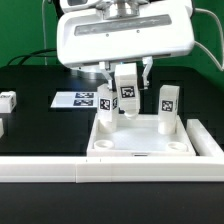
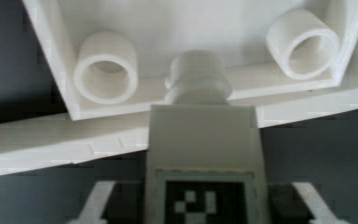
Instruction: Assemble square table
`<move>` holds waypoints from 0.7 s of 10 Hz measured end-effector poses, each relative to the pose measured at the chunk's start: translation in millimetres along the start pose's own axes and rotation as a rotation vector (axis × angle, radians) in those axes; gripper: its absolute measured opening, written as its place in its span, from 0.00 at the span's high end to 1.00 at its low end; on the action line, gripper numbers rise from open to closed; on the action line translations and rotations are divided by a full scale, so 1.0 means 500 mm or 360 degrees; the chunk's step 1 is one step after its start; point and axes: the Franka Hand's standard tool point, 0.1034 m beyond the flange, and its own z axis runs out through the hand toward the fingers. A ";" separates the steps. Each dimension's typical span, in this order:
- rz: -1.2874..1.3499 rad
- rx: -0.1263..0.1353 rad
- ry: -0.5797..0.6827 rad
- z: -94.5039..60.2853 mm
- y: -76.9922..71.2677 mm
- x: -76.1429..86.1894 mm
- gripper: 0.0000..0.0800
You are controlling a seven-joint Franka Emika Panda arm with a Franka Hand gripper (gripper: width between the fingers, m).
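Black tabletop (image 1: pixel 40 135) carries the square table top (image 1: pixel 150 142), an upright leg (image 1: pixel 168 105) on its corner at the exterior view's right. The gripper (image 1: pixel 127 88) clamps a tagged held leg (image 1: pixel 128 102) over the square top. Marker board (image 1: pixel 80 98) and loose leg (image 1: pixel 7 100) lie aside.

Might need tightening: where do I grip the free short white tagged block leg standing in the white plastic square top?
Probably its upper half, from above, jaws across two flat opposite sides. The free leg stands upright, its base inside the square top and its raised rim, which blocks a low sideways approach. The gripper, shut on a second leg, hangs beside it.
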 end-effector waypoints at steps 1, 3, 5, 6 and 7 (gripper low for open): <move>-0.0037 0.0018 -0.0005 0.010 -0.029 -0.002 0.64; -0.0154 0.0039 0.0023 0.024 -0.087 0.000 0.64; -0.0200 0.0004 0.0134 0.026 -0.089 0.010 0.64; -0.0204 -0.0037 0.0238 0.026 -0.076 0.014 0.64; -0.0209 -0.0058 0.0286 0.031 -0.071 0.009 0.64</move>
